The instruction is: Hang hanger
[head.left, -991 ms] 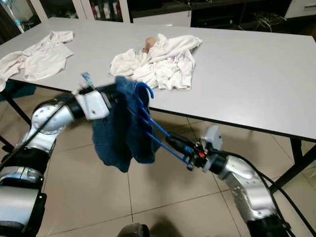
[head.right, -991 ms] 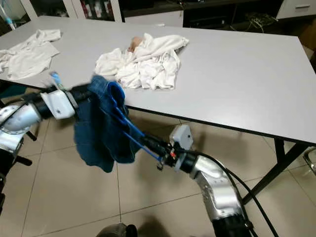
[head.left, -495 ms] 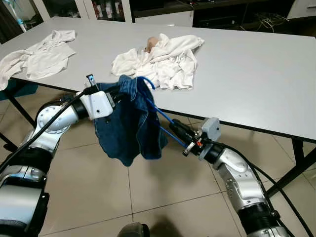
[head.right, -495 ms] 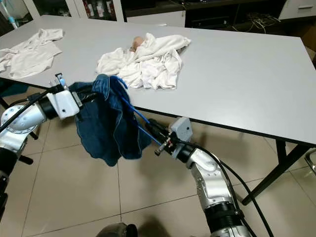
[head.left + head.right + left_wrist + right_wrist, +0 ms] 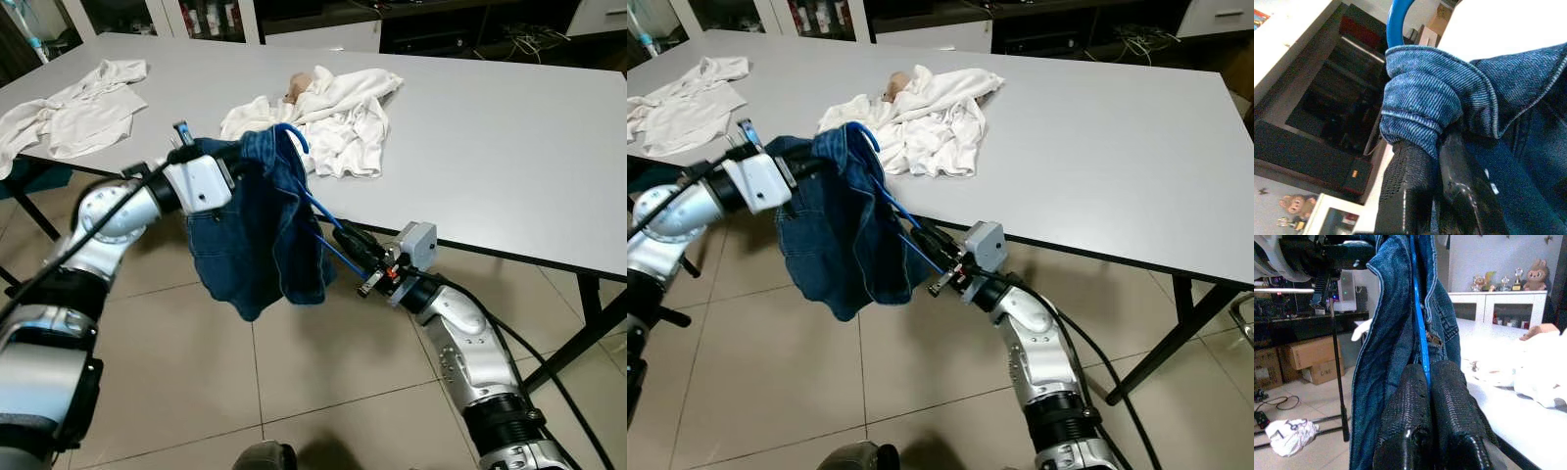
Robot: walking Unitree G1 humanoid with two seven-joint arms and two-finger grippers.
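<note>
Both fingers closed | left gripper (image 5: 1435, 161): denim garment (image 5: 257, 230) | right gripper (image 5: 1428, 382): apparently blue hanger (image 5: 1419, 328)

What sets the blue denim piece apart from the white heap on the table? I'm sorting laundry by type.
The denim garment is dark blue; the white clothes pile is pale. The denim hangs in the air on a blue hanger, held between the left gripper and right gripper; the pile lies crumpled on the grey table, untouched. Both are soft fabric.
</note>
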